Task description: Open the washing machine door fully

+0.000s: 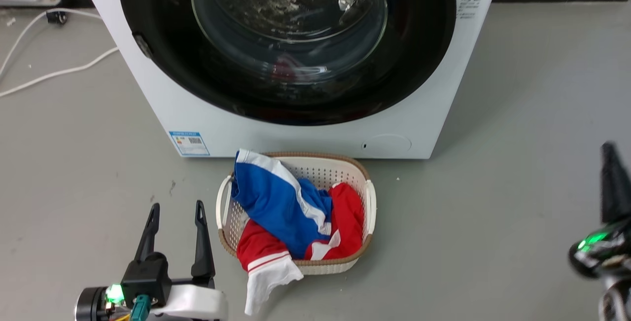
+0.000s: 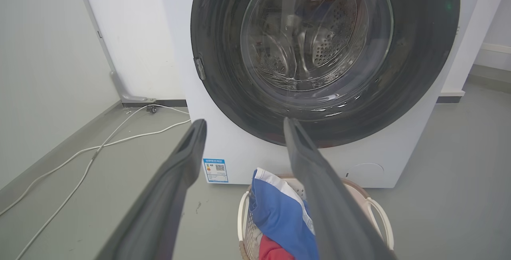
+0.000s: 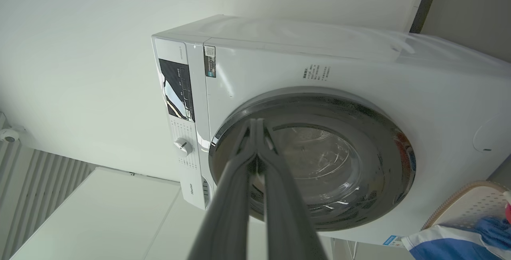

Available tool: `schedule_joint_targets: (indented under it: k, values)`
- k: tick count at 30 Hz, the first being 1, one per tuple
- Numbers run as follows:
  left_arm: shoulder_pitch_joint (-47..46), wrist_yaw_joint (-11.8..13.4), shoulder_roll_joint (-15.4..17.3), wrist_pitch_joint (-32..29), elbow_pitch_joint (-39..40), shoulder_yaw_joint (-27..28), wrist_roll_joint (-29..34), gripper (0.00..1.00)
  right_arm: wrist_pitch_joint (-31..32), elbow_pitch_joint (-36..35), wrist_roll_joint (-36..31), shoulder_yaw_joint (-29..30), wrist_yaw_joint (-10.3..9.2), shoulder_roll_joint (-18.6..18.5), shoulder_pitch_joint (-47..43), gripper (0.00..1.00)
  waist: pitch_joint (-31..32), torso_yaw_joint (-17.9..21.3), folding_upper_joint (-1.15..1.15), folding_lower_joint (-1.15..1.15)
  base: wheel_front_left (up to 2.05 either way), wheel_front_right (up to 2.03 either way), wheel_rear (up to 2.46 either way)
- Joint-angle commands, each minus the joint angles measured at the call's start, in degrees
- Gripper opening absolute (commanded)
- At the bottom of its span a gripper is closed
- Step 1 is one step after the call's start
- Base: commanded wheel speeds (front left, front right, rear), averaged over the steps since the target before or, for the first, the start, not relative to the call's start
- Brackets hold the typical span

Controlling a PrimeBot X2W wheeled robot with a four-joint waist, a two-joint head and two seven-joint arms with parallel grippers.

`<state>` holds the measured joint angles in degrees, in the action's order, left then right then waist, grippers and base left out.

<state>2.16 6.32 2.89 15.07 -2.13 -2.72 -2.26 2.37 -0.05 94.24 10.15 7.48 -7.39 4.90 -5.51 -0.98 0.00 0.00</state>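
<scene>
Still glossy black washing machine door, shut

A laundry corner: white washing machine, clothes basket, grey floor.

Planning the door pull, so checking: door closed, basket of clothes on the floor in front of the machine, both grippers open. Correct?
Not quite: the right gripper is shut, fingers pressed together in the right wrist view. The left gripper is open, the washing machine door closed, the basket in front.
</scene>
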Motion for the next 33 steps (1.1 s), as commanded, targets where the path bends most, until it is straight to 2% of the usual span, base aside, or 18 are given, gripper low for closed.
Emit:
schedule_joint_targets:
  k: [1, 8, 16, 19, 26, 33]
  values:
    - [-1.1, 0.0, 0.0, 0.2, 0.3, 0.0, 0.3, 1.00, 0.5, 0.7, -0.2, 1.0, 0.02, -1.2, 2.6, 0.00, -1.6, -0.6, 0.00, 0.00, 0.00, 0.00, 0.00]
    - [-4.5, 0.1, 0.0, 0.2, 1.0, -0.4, 0.5, 1.00, 3.4, 5.5, -1.3, 4.6, 0.02, -7.7, 14.6, 0.00, -7.4, -2.5, 0.00, 0.00, 0.00, 0.00, 0.00]
    - [-8.5, 0.0, 0.0, 0.2, 1.7, -1.6, -0.2, 1.00, 9.3, 11.6, -2.7, 4.0, 0.02, -16.2, 27.7, 0.00, -14.2, -5.3, 0.00, 0.00, 0.00, 0.00, 0.00]
    - [-9.2, 0.3, 0.0, 0.2, 1.8, -2.0, -0.5, 1.00, 10.7, 13.3, -2.9, 3.5, 0.02, -18.0, 31.1, 0.00, -15.5, -6.0, 0.00, 0.00, 0.00, 0.00, 0.00]
    - [-11.1, 0.7, 0.0, 0.2, 2.8, -2.5, -0.8, 1.00, 17.4, 19.9, -5.9, -1.6, 0.02, -24.0, 42.1, 0.00, -19.6, -8.1, 0.00, 0.00, 0.00, 0.00, 0.00]
    - [-12.9, 1.3, 0.0, 0.2, 3.7, -3.2, -1.5, 1.00, 23.5, 26.3, -9.9, -7.3, 0.02, -26.8, 52.0, 0.00, -23.0, -10.0, 0.00, 0.00, 0.00, 0.00, 0.00]
